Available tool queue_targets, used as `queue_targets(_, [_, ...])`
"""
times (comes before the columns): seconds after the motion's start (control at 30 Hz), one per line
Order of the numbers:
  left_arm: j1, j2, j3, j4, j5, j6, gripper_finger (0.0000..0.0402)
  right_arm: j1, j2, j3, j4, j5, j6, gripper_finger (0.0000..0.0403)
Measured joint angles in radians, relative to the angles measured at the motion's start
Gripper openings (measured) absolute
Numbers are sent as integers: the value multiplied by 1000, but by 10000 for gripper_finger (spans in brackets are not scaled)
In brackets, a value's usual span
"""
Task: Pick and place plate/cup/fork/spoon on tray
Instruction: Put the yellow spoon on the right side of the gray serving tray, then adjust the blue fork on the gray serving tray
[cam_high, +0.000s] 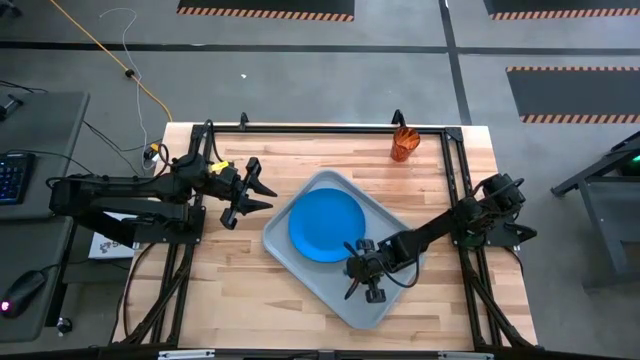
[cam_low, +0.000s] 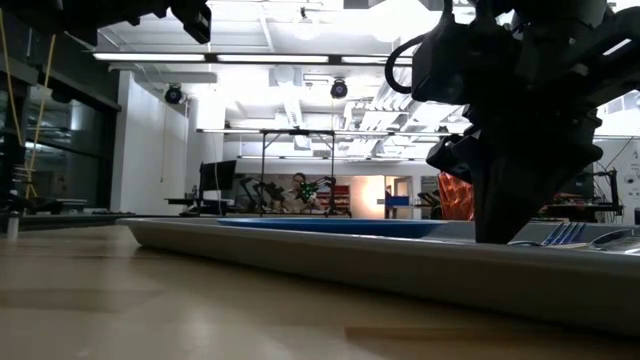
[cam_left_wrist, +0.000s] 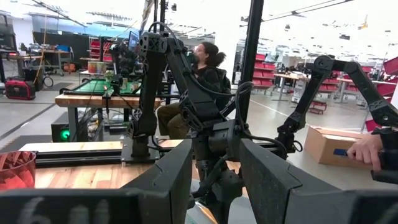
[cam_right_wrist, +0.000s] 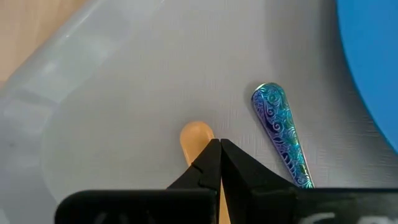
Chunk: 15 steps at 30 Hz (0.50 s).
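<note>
My right gripper (cam_right_wrist: 220, 144) sits clenched over the spoon (cam_right_wrist: 196, 138), low on the tray's near right end. The tray (cam_high: 395, 225) holds the plate (cam_high: 325, 224); the fork (cam_right_wrist: 281, 132) lies beside the spoon. The cup (cam_high: 403, 145) stands far right, off the tray. My left gripper (cam_high: 250, 193) waits spread left of the tray.

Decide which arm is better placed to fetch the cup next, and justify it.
Probably left. The left gripper hangs open and free over bare table; the right gripper is shut on the spoon on the tray. The cup stands off-tray.
</note>
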Motion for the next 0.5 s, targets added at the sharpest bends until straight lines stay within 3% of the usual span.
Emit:
queue_targets(0.37, [0, 0, 0, 0, 0, 0, 124, 0, -1, 0, 72, -4, -88, 0])
queue_targets(0.5, [0, 0, 0, 0, 0, 0, 124, -13, -1, 0, 79, 82, -77, 0])
